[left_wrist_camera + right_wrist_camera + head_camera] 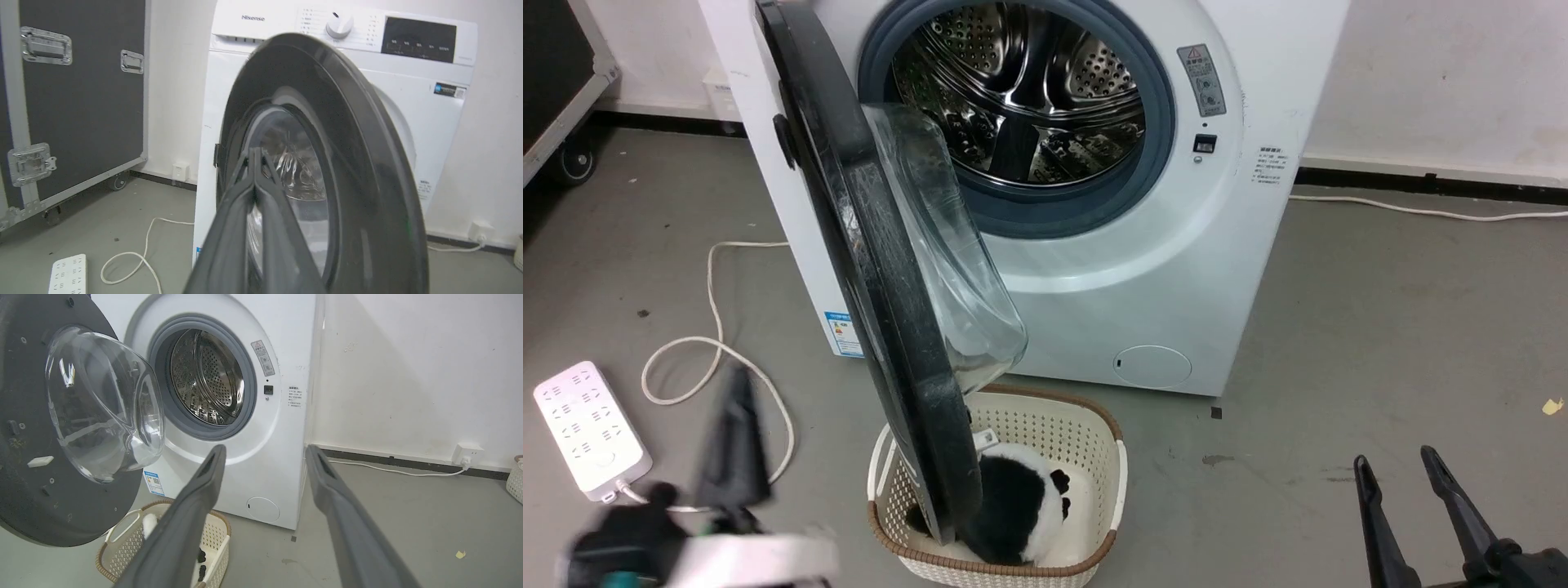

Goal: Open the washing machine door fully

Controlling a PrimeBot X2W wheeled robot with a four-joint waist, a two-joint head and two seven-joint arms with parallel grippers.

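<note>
1. Washing machine: white front-loader in the upper centre of the head view. The perforated steel drum and grey gasket are exposed. A small round flap sits low on the front panel.

2. Washing machine door: swung out on the left side of the opening, standing nearly edge-on to the head camera. Its clear glass bowl bulges toward the right of the frame. In the head view the door's lower edge overlaps a cream laundry basket on the floor, which holds a black-and-white plush item.

3. Left gripper: its 2 fingers are closed tip to tip with nothing between them. In the left wrist view they point at the outer face of the door. In the head view the gripper is a blurred dark shape at the lower left, left of the door. It is not in contact with the door.

4. Right gripper: fingers spread wide, empty, at the lower right of the head view, well apart from the machine.

5. Floor, left of frame: a white power strip and a looped white cable.
</note>
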